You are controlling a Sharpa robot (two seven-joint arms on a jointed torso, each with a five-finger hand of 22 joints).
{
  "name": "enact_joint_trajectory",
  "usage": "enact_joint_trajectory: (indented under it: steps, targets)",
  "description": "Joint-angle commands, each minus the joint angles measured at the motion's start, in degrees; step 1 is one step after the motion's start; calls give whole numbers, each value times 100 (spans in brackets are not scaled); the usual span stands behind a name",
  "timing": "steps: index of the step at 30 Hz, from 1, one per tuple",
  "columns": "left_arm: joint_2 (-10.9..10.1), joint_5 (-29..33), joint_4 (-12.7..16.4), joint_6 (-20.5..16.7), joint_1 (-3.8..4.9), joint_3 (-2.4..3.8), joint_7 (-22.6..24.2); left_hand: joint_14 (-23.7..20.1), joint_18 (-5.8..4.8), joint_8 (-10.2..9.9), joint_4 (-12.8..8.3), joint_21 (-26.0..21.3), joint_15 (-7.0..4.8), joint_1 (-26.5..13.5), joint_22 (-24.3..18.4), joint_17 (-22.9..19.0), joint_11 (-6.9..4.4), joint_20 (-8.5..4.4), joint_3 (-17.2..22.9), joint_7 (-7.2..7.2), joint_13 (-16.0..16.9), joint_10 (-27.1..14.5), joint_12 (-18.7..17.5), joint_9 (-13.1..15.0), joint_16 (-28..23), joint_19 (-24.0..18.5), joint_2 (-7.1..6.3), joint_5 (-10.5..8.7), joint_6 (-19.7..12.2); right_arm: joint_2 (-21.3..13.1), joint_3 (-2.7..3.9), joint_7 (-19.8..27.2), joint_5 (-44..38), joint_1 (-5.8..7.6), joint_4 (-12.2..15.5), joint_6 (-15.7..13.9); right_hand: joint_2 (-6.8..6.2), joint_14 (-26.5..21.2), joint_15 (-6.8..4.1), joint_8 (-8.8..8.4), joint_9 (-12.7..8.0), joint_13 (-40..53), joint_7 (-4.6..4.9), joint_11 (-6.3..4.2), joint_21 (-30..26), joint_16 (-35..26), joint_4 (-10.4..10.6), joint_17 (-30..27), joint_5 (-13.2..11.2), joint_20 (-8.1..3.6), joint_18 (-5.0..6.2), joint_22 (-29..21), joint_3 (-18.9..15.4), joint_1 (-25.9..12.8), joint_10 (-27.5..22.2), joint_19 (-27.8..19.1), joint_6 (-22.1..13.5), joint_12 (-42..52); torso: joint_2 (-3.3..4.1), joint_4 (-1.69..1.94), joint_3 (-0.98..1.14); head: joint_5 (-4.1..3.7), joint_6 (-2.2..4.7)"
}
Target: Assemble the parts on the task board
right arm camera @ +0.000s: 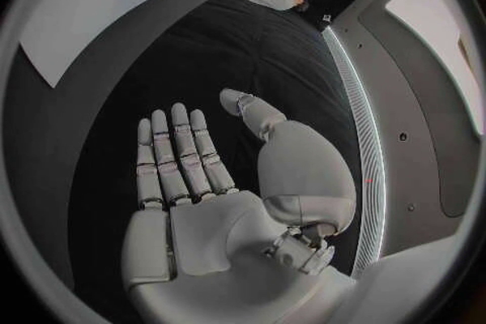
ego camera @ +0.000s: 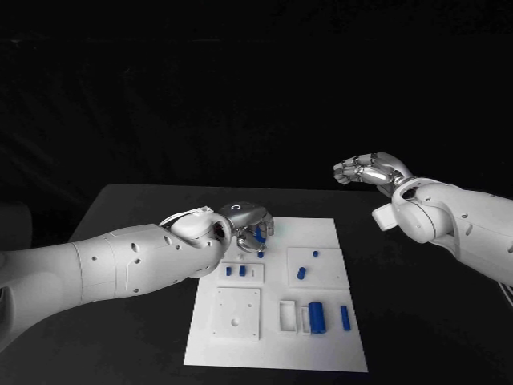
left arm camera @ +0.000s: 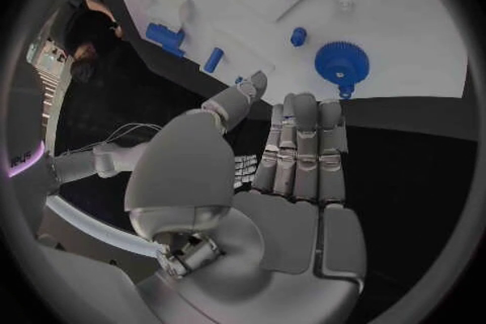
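Fingers partly curled, both silver hands hold nothing: the left hand (ego camera: 248, 219) hovers over the white task board's (ego camera: 326, 349) far edge, seemingly above the blue toothed gear (left arm camera: 341, 61); the right hand (ego camera: 370, 170) hangs beyond the black tabletop's (ego camera: 130, 208) far right corner.

The white task board (ego camera: 326, 353) lies on the black table (ego camera: 130, 337).
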Motion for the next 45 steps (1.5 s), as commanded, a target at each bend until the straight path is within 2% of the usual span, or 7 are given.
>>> enact_joint_trajectory:
  steps: [1, 9, 12, 22, 35, 38, 45]
  targets:
    - [65, -505, -79, 259, -11, -1, -47, 70, 137, -16, 3, 113, -13, 83, 85, 96, -12, -144, -44, -13, -25, 73, -88, -38, 200, 107, 14, -18, 57, 6, 2, 51, -38, -3, 4, 51, 27, -26, -7, 38, -8, -7, 45, -15, -25, 30, 16, -8, 22, 15, -76, 6, 1, -28, 44, 45, 37, -24, -3, 11, -1, -11, -10]
    - [201, -713, -262, 520, -69, -56, -42, 248, 228, -48, 62, 281, -6, 77, 206, 223, 5, -152, -72, -5, -123, -41, -371, -114, 558, 282, 20, -16, 84, 9, 2, 56, -39, -3, 18, 51, 28, -25, -6, 38, -8, -7, 45, -15, -28, 32, 18, -10, 24, 16, -76, 9, 0, -30, 44, 47, 37, -24, -5, 17, 1, -22, -22]
    - [217, -737, -313, 546, -96, -59, -25, 389, 302, -56, 103, 390, -12, 71, 254, 241, 1, -157, -76, 0, -157, -19, -438, -144, 676, 434, 18, -16, 99, 11, 2, 58, -39, -4, 19, 51, 28, -25, -6, 38, -8, -7, 46, -15, -29, 32, 19, -11, 24, 16, -76, 10, -1, -31, 44, 48, 37, -24, -4, 14, 0, -23, -23]
    - [259, -744, -431, 569, -151, -57, -29, 548, 396, -73, 142, 430, 22, 113, 266, 211, 39, -120, -13, 31, -355, -290, -741, -204, 777, 529, 28, -14, 120, 11, 2, 62, -40, -7, 21, 53, 30, -25, -6, 38, -9, -7, 46, -15, -33, 34, 20, -14, 26, 17, -76, 12, -2, -33, 44, 50, 37, -24, -5, 23, -3, -16, -27]
    - [359, -670, -613, 518, -251, -57, -8, 616, 422, -69, 142, 443, 2, 129, 267, 179, 17, -119, -1, 29, -416, -161, -719, -228, 799, 574, 167, -14, 150, 11, 2, 56, -65, -8, 64, 51, 30, -25, -6, 39, -10, -7, 46, -14, -37, 36, 22, -17, 28, 18, -76, 15, -4, -36, 45, 51, 38, -24, -5, 17, -1, -29, -40]
    - [370, -631, -618, 507, -263, -56, 8, 661, 430, -45, 130, 464, -15, 139, 276, 183, -1, -131, -4, 36, -412, -31, -669, -226, 836, 601, 278, -12, 206, 5, 2, 54, -65, -8, 79, 54, 30, -25, -6, 39, -10, -7, 46, -14, -38, 37, 23, -18, 29, 18, -75, 16, -5, -38, 46, 52, 38, -24, -1, 13, -1, -32, -40]
    - [410, -573, -641, 481, -285, -56, 42, 687, 429, -46, 59, 484, -52, 134, 285, 164, -40, -154, -36, 43, -424, 185, -608, -254, 863, 622, 375, -13, 240, 11, 2, 53, -65, -8, 79, 53, 31, -24, -5, 40, -10, -7, 45, -15, -41, 39, 25, -20, 31, 18, -75, 18, -7, -42, 48, 55, 40, -23, -6, 26, 1, -47, -47]
